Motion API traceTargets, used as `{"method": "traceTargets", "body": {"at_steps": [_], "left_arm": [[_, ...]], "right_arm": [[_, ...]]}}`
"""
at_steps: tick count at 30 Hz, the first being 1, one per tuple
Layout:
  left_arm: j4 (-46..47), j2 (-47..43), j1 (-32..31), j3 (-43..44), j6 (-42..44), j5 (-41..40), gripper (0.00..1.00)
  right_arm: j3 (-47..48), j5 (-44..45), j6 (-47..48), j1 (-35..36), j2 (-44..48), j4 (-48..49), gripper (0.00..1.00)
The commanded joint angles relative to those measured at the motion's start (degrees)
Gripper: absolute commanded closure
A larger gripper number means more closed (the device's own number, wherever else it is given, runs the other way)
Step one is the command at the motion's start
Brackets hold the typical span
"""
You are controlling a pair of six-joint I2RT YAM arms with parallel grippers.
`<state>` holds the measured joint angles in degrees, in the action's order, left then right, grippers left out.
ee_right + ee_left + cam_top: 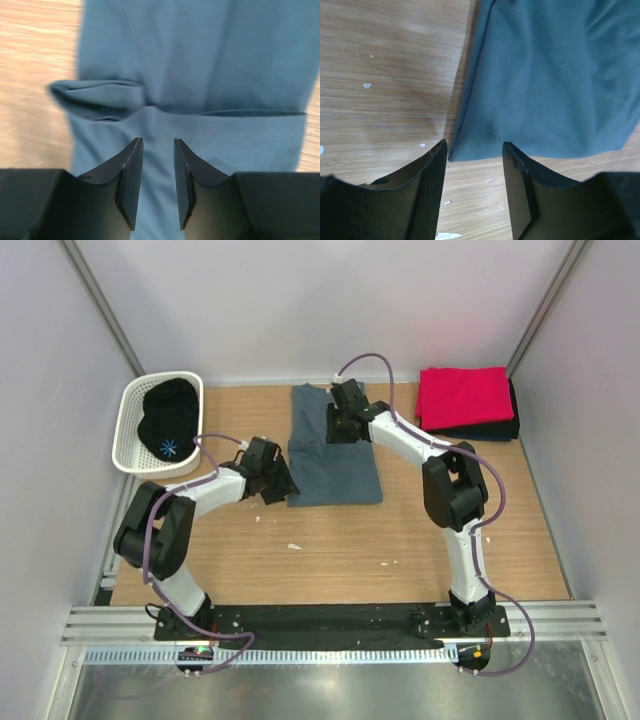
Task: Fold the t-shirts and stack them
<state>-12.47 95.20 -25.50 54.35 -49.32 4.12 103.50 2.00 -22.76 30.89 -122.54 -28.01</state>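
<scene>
Near half of the table [330, 560]: bare wood between the two arm bases, open to passage, with only small white flecks [294, 546]. Centre: the blue-grey shirt [335, 465] lies flat and low. Far left corner: blocked by the white basket [128, 430], close against the side wall. Far right corner: taken by the red shirt [462, 392], stacked on dark shirts [500, 428]. The left arm [215, 485] crosses the strip between basket and blue-grey shirt. The right arm [405, 438] crosses the strip towards the red stack.

A robot lab's test cell, no question: plain white panels [300, 310] boxed in a wood-grain table [330, 560] on three sides, with metal strips [100, 305] running up the corners. A cabled left arm [175, 515] and right arm [455, 490] stood bolted to a black plate [330, 620] across aluminium rails [560, 620].
</scene>
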Motion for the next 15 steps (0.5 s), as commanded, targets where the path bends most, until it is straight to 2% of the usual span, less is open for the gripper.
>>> {"method": "traceTargets", "body": {"at_steps": [1,6,15], "left_arm": [[2.4,1.8,-1.0,1.2,0.1,-1.6,0.52],[1.0,4.4,-1.4,0.1,-2.3,-3.4,0.60],[-7.1,4.6,-3.8,-0.5,-6.9,-11.5,0.70]], "right_arm": [[-1.9,4.7,-1.1,-2.1,-0.6,3.0,0.64],[-6.1,2.7,-2.1,-5.1,-2.4,6.4,0.65],[-9.4,6.8,-1.9,-7.3,-4.7,7.9,0.68]]}}
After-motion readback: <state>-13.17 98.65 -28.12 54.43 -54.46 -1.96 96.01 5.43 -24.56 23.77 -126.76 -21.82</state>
